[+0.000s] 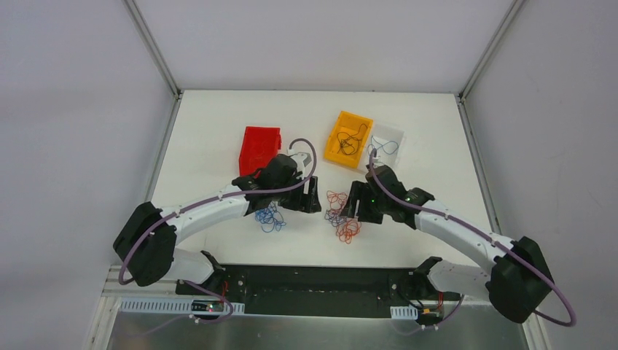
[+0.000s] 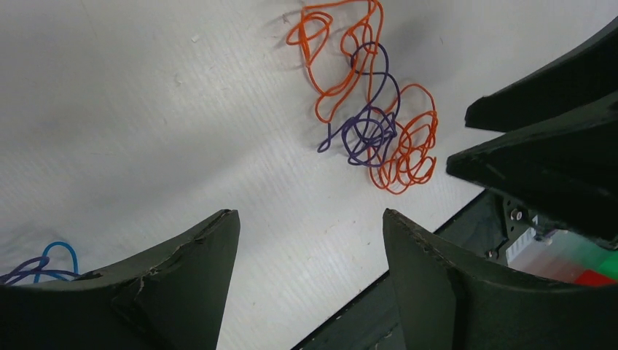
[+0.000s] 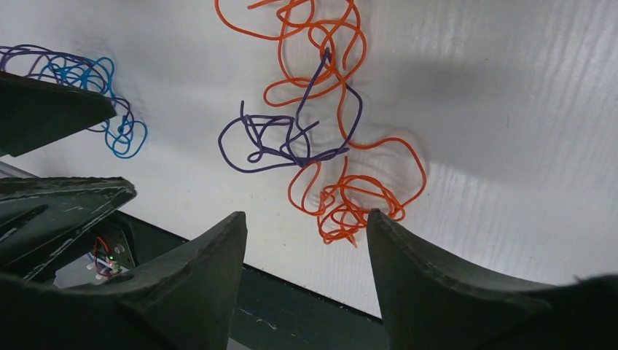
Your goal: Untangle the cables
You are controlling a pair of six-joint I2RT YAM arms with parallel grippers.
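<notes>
The right hand (image 3: 306, 219) has its 2 fingers apart and holds nothing, and the tangle of orange and purple cables (image 3: 321, 146) lies on the white table (image 3: 510, 109) just ahead of the gap, its long axis running straight away from the fingers. The left hand (image 2: 310, 215) is also apart and empty, with this tangle farther off toward its right, so I judge the right hand the nearer one for the coming grasp; a separate blue bunch (image 1: 270, 217) lies just beside the left hand.
</notes>
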